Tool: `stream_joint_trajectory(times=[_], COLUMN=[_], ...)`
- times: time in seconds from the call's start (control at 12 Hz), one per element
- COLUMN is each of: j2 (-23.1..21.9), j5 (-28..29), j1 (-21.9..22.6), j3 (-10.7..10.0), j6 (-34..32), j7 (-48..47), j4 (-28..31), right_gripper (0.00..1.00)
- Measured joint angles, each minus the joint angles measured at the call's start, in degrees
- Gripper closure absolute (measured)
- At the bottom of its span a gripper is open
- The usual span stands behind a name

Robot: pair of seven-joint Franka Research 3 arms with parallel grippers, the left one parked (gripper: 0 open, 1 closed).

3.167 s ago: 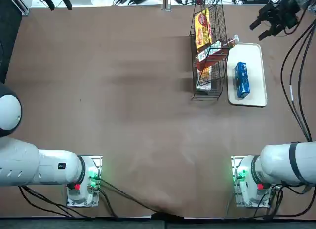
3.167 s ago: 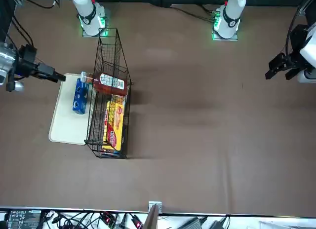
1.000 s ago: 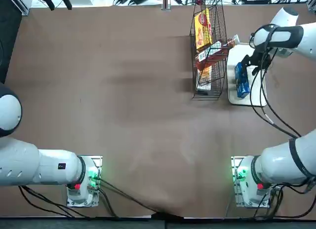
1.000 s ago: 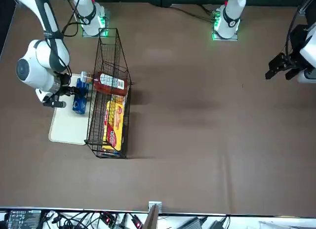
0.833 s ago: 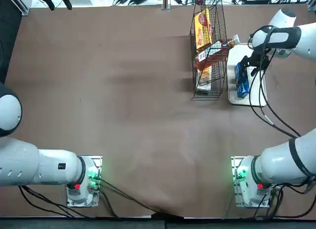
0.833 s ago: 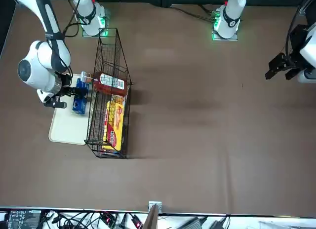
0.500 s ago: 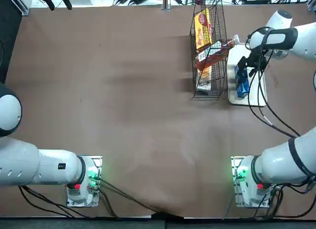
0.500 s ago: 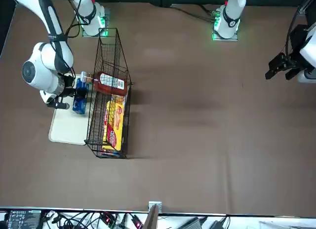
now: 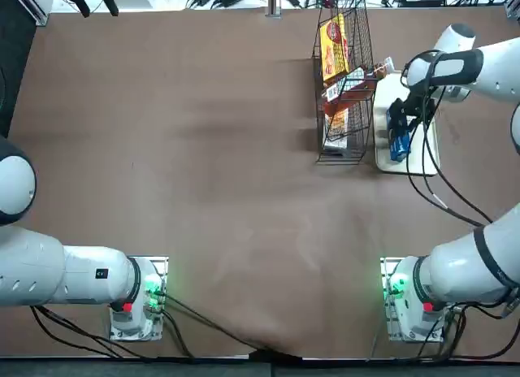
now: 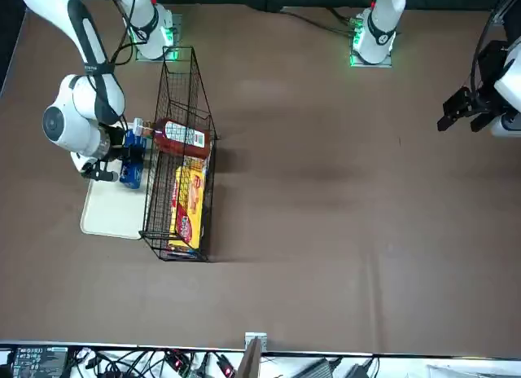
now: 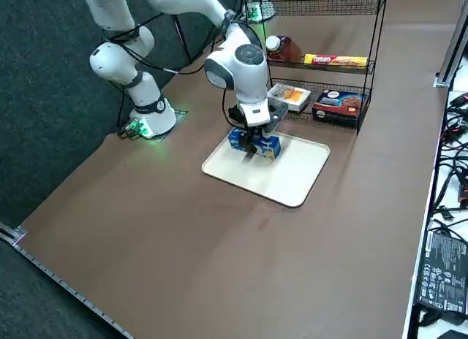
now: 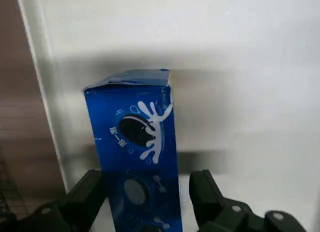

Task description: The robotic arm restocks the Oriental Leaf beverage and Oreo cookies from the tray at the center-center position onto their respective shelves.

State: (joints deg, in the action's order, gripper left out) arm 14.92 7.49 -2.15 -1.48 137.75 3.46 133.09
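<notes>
Here the right wrist view gives what the wider views lack: the two fingers point(image 12: 87, 192) of the right gripper point(image 12: 145, 202) stand open, one on each long side of the Oreo cookies point(image 12: 140, 157), with a visible gap between each finger and the blue packet, so nothing is gripped. From the top view the same gripper point(image 9: 400, 117) sits over the packet point(image 9: 397, 141) and hides its far end. The right side view shows the robotic arm point(image 11: 245, 69) reaching down onto the tray point(image 11: 292, 178) from above, and shows the tiers of the shelves point(image 11: 344, 61) from the side.

The packet's print shows a dark cookie in a white splash; the lettering beside it is too small to read.

The white tray point(image 9: 426, 162) lies on the table point(image 9: 203, 149) at the far right, just beside the black wire shelves point(image 9: 341, 93), and holds only the blue packet. The Oriental Leaf beverage point(image 10: 175, 136) lies on its side on a tier of the shelves, its white cap pointing toward the tray. The same tier holds a yellow-and-red packet point(image 10: 187, 203).
</notes>
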Motion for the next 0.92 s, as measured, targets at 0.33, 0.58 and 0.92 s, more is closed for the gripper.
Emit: stream_joint_trajectory(times=[0.33, 0.58, 0.92], j2=[1.23, 0.52, -4.33], j5=[-0.15, -0.57, -0.73], j1=[0.1, 0.12, 0.07], j3=[0.0, 0.0, -0.16], j6=[0.43, 0.04, -5.91], j7=[-0.01, 0.01, 0.01], j4=[0.06, -0.29, -2.64], right_gripper=[0.19, 0.39, 0.4])
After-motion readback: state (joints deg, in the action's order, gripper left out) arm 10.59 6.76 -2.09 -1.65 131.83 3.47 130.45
